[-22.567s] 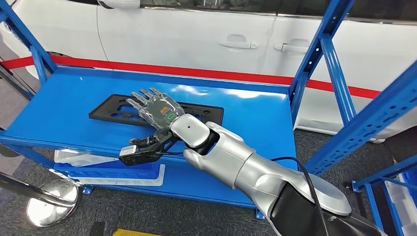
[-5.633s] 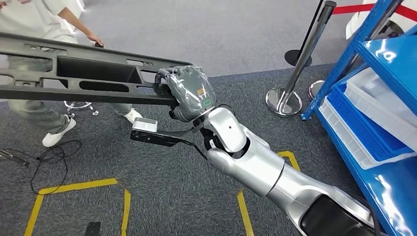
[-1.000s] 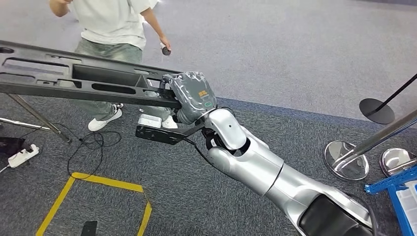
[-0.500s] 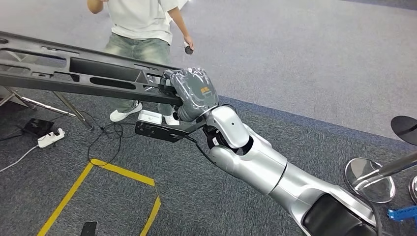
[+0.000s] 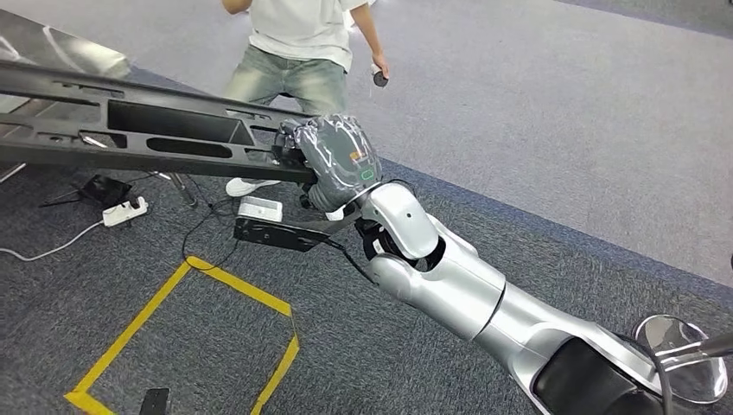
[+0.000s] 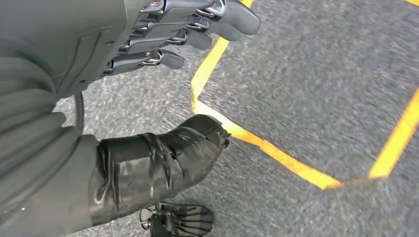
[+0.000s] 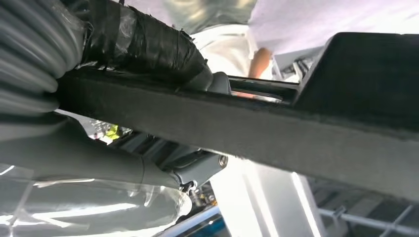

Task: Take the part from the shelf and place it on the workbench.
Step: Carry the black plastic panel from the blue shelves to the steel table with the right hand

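Note:
The part (image 5: 130, 130) is a long black plastic panel with rectangular cut-outs, carried level above the floor and running off the picture's left edge. My right hand (image 5: 333, 160) grips its near end, fingers wrapped over the rim. In the right wrist view the part's dark edge (image 7: 247, 128) crosses the picture, with my taped thumb (image 7: 143, 44) pressed on it. In the left wrist view my left hand (image 6: 148, 44) hangs over the carpet, fingers (image 6: 188, 29) apart from the thumb (image 6: 163, 163), holding nothing. A silver tabletop (image 5: 52, 52) on thin legs shows behind the part at the upper left.
A person (image 5: 298, 43) in a white shirt and jeans stands just beyond the part, holding a small dark object (image 5: 379, 79). A power strip (image 5: 125, 210) and cables lie on the carpet. Yellow tape (image 5: 233, 290) marks a floor box. A chrome stanchion base (image 5: 683, 363) sits at the lower right.
The camera has turned, so the floor, tape and person have slid right in the picture. The silver tabletop has come into view at the upper left. My right hand keeps its hold.

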Controlling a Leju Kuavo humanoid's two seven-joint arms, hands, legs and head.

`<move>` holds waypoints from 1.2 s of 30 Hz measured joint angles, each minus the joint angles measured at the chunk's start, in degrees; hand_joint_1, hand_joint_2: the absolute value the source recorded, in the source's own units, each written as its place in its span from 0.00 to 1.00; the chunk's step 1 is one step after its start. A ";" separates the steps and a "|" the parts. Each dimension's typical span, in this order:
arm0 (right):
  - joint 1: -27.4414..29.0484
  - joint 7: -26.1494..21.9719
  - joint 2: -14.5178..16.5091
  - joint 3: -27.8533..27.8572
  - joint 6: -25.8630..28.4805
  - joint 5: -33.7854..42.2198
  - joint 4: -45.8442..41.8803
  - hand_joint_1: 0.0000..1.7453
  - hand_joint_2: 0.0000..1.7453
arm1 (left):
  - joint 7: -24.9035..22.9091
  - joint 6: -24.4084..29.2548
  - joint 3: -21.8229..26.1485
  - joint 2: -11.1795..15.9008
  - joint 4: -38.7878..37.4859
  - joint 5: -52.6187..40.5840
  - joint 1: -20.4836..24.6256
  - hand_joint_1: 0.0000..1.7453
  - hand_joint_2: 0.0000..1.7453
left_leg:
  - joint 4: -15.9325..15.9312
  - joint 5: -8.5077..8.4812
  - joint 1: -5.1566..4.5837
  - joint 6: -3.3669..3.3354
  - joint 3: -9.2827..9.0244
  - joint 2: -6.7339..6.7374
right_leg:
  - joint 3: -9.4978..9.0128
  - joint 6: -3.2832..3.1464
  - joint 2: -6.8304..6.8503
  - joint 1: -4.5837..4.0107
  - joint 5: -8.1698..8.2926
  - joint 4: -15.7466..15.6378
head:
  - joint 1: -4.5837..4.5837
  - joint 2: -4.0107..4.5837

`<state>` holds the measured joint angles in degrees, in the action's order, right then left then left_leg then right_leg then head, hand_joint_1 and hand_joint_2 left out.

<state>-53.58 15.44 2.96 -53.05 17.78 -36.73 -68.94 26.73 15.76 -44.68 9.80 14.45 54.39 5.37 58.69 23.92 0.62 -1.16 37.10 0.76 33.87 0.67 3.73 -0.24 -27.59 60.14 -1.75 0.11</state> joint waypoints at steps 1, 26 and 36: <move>-0.05 -0.08 -0.02 0.00 0.08 -0.05 0.02 1.00 1.00 | -0.19 0.03 0.00 -0.04 0.00 -0.13 -0.03 0.00 1.00 | -0.17 -0.07 0.12 -0.32 -0.17 -0.45 | 0.94 0.16 -1.02 0.09 -1.24 2.12 | 0.07 0.00; 1.09 -0.81 -0.57 -0.02 -0.18 -1.38 -1.23 1.00 1.00 | -2.60 0.31 -0.34 -0.40 0.01 -1.64 0.24 0.00 1.00 | 0.92 0.26 -0.03 1.66 0.46 1.71 | 0.51 -1.38 0.45 -0.20 1.89 -1.28 | -0.06 0.00; 1.18 0.96 -1.18 -0.02 -0.38 -2.24 -1.48 1.00 1.00 | -2.31 0.03 -1.02 0.02 0.02 -3.48 0.31 0.00 1.00 | -0.07 0.28 -0.11 -0.98 -0.41 -3.10 | 8.60 -0.01 -3.36 0.16 -5.70 15.84 | 0.42 0.00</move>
<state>-52.41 16.40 1.78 -53.07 17.40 -38.96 -70.42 24.43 15.79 -45.69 9.81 14.46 50.91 5.68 58.62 24.21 0.51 -2.14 36.69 -2.34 42.47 0.65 0.37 -0.08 -33.29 75.98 -1.33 0.11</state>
